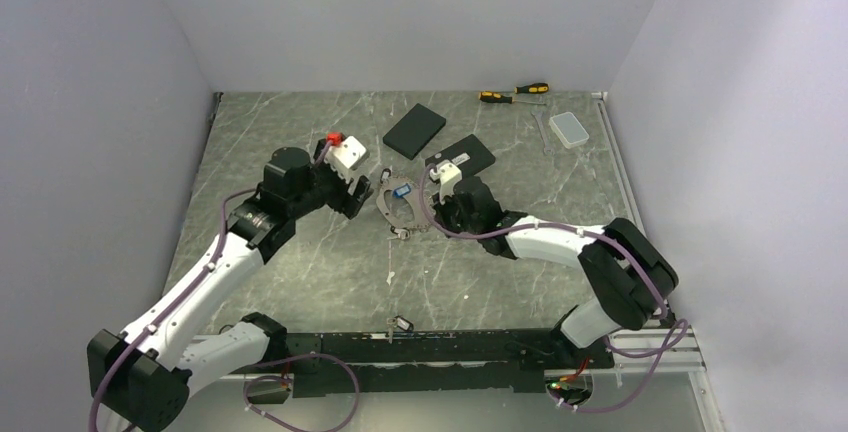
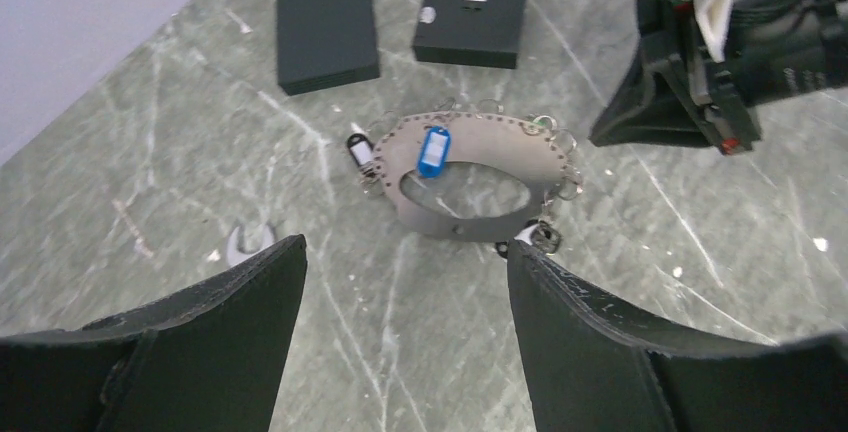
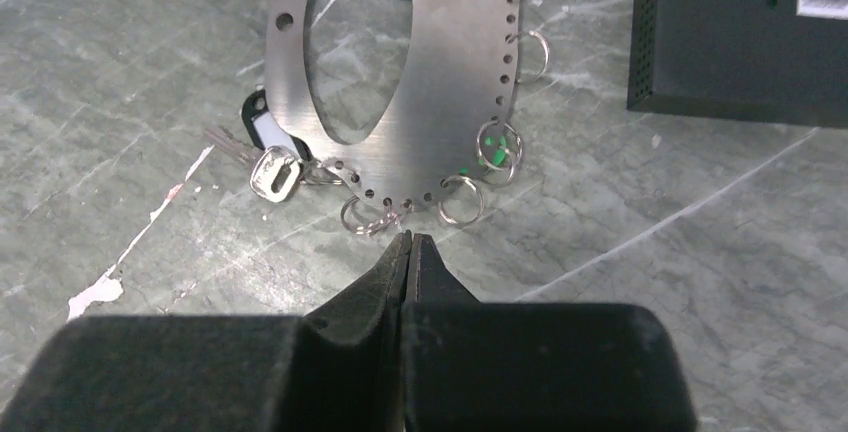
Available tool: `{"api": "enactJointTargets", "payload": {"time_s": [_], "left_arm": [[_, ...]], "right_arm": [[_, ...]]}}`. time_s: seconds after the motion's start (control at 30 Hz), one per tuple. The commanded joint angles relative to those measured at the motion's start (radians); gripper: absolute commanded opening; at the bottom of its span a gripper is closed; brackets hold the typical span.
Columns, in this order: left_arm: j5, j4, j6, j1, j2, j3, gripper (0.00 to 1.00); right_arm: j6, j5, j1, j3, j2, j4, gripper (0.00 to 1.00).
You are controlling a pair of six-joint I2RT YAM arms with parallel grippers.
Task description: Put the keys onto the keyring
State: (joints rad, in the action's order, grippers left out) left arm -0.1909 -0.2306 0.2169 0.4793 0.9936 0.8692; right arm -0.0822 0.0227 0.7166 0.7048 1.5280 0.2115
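Observation:
The keyring is a flat grey oval metal plate with a large hole and small split rings round its rim, lying mid-table. It also shows in the left wrist view and the right wrist view. A blue tag hangs on it. A black-and-white-headed key and a silver key lie at its rim. Another key lies near the front rail. My left gripper is open and empty, held high above the table. My right gripper is shut, empty, with its tips beside a split ring.
Two black boxes lie behind the keyring. Yellow-and-black screwdrivers and a clear box sit at the back right. A small wrench head lies beside my left finger. White walls stand on three sides.

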Motion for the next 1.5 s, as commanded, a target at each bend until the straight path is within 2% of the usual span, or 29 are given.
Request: {"api": "enactJointTargets", "payload": {"time_s": [0.0,0.1,0.23,0.3,0.33,0.4,0.5,0.7,1.03,1.23,1.47], "left_arm": [[-0.188,0.016,0.032,0.003,0.017,0.004,0.77],[-0.229,0.025,0.035,0.004,0.027,-0.002,0.77],[-0.194,0.012,0.032,0.004,0.045,0.009,0.76],[-0.184,0.011,0.030,0.004,0.047,0.014,0.76],[-0.183,0.010,0.029,0.003,0.046,0.012,0.77],[-0.181,0.016,0.027,0.003,0.043,0.011,0.77],[-0.177,0.017,0.026,0.003,0.042,0.008,0.77],[-0.167,0.018,0.026,0.005,0.043,0.008,0.77],[-0.157,0.017,0.024,0.010,0.046,0.010,0.77],[-0.154,0.017,0.024,0.011,0.048,0.010,0.77],[-0.153,0.017,0.024,0.012,0.046,0.010,0.77]], "right_arm": [[0.071,-0.048,0.019,-0.020,-0.054,0.099,0.00],[0.105,-0.083,0.034,-0.027,-0.075,0.106,0.00],[0.047,-0.137,0.035,-0.007,-0.063,0.053,0.03],[0.008,-0.137,0.035,0.015,-0.036,0.016,0.24],[-0.007,-0.135,0.035,0.026,-0.022,0.006,0.31],[-0.033,-0.126,0.031,0.032,0.009,0.001,0.40],[-0.062,-0.086,0.015,0.054,0.054,-0.002,0.48],[-0.124,-0.027,-0.037,0.064,0.106,0.030,0.49],[-0.158,0.068,-0.080,0.074,0.171,0.067,0.41],[-0.225,0.134,-0.136,0.034,0.133,0.125,0.42],[-0.264,0.172,-0.169,0.023,0.118,0.152,0.46]]}}
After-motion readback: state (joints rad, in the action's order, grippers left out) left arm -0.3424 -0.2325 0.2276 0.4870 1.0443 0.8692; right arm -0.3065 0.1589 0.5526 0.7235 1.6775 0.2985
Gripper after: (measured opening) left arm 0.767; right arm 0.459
